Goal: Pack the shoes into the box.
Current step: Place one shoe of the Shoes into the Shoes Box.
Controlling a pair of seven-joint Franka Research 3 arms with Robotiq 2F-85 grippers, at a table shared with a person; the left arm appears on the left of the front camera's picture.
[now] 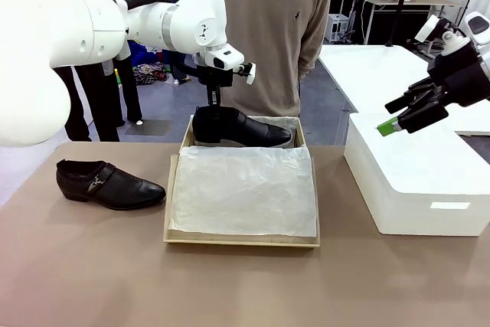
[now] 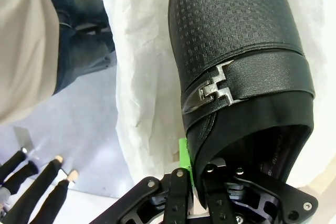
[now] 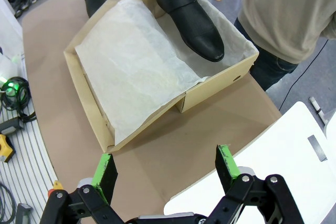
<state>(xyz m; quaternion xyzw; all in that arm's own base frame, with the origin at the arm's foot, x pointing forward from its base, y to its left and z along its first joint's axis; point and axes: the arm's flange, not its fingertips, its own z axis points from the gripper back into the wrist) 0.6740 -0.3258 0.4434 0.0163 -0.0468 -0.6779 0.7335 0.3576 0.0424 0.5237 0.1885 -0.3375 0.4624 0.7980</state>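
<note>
- Front view: my left gripper (image 1: 215, 105) is clamped on the heel rim of one glossy black leather dress shoe (image 1: 239, 127). The shoe is low in the far end of the shallow tan cardboard box (image 1: 242, 242), beside the white tissue paper (image 1: 243, 189).
- I judge this shoe as good as placed, but not yet released.
- Its matching black buckled shoe (image 1: 107, 183) lies on the brown table (image 1: 230, 289), left of the box, and has yet to be packed.
- My right gripper (image 1: 396, 122) hangs with jaws apart above the large white block (image 1: 413, 181), holding nothing.

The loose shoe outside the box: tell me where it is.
In the front view, the loose shoe lies on the table on the robot's left side, just left of the box, with its toe pointing toward it.
</note>
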